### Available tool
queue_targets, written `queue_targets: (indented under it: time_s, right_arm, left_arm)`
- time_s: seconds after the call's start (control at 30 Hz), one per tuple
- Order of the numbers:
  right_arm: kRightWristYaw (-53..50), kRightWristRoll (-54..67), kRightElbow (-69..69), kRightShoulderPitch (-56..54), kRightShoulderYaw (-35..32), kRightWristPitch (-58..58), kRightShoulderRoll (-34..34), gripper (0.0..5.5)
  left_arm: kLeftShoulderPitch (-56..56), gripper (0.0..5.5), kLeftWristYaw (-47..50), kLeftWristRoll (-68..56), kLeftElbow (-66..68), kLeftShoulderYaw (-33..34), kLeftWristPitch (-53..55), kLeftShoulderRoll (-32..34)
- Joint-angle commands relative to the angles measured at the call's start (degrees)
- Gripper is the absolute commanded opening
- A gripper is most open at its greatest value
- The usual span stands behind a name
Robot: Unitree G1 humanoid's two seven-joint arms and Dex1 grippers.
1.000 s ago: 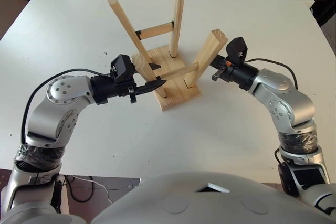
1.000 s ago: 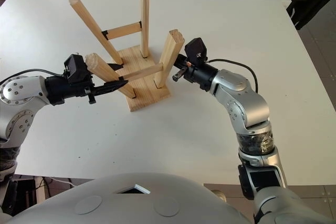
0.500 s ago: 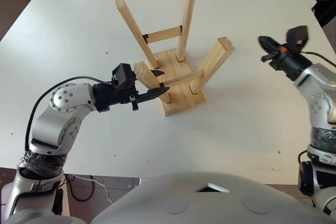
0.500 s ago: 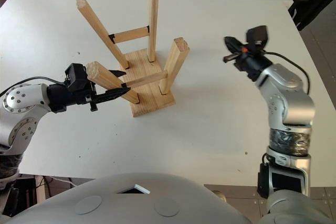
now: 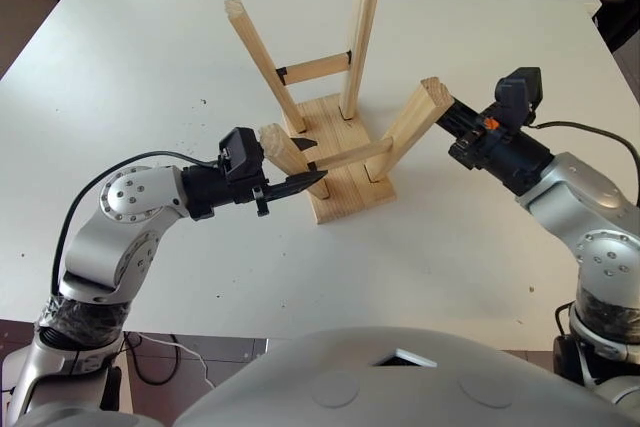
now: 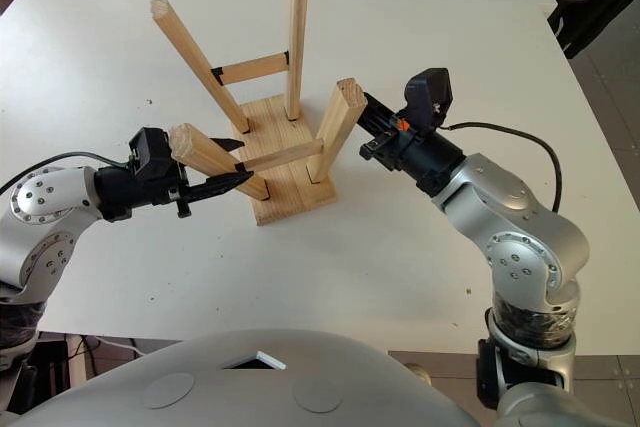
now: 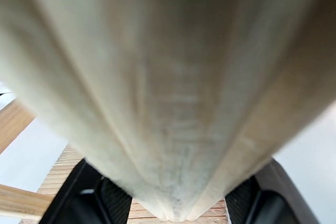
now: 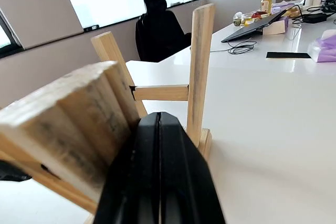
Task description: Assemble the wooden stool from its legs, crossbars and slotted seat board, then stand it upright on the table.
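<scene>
The stool (image 5: 315,69) looks assembled but stands inverted, seat board (image 5: 352,199) flat on the table (image 5: 120,67); the left gripper (image 5: 300,184) clamps the near-left leg (image 5: 283,150); the right gripper (image 5: 447,112), pinched together on nothing, sits just beside the near-right leg (image 5: 408,127); righting it is left.

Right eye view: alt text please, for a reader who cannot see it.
An assembled wooden stool stands upside down on a white table, seat board flat, four legs up. The left gripper is shut on the near-left leg; the shut right gripper sits at the top of the near-right leg.
</scene>
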Motion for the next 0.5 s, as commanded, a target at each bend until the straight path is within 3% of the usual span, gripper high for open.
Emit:
queue_targets:
  time_s: [0.03,0.17,0.27,0.33,0.5]
  right_arm:
    - [4.6,-1.0,9.0,-6.1,-2.7,-3.6,-1.0,0.0]
    - [5.3,-0.7,17.1,-9.7,-8.4,-7.2,-0.3,0.0]
    - [4.8,2.1,17.9,-11.9,-10.6,-7.8,1.3,0.0]
    - [5.2,2.1,18.4,-12.7,-10.8,-8.4,1.7,0.0]
    - [5.1,1.7,19.2,-13.9,-9.6,-8.6,2.1,0.0]
  left_arm:
    - [-0.1,2.04,0.5,-0.2,3.1,-1.5,1.9,-3.0]
    - [-4.1,2.04,1.1,-6.4,3.9,3.9,4.5,-4.2]
    - [-4.9,2.65,1.1,-7.7,3.6,5.9,5.9,-3.7]
    - [-4.9,2.95,2.0,-7.9,3.3,7.3,6.1,-3.8]
    - [-1.0,2.95,4.6,-12.8,-3.0,12.4,8.2,-4.1]
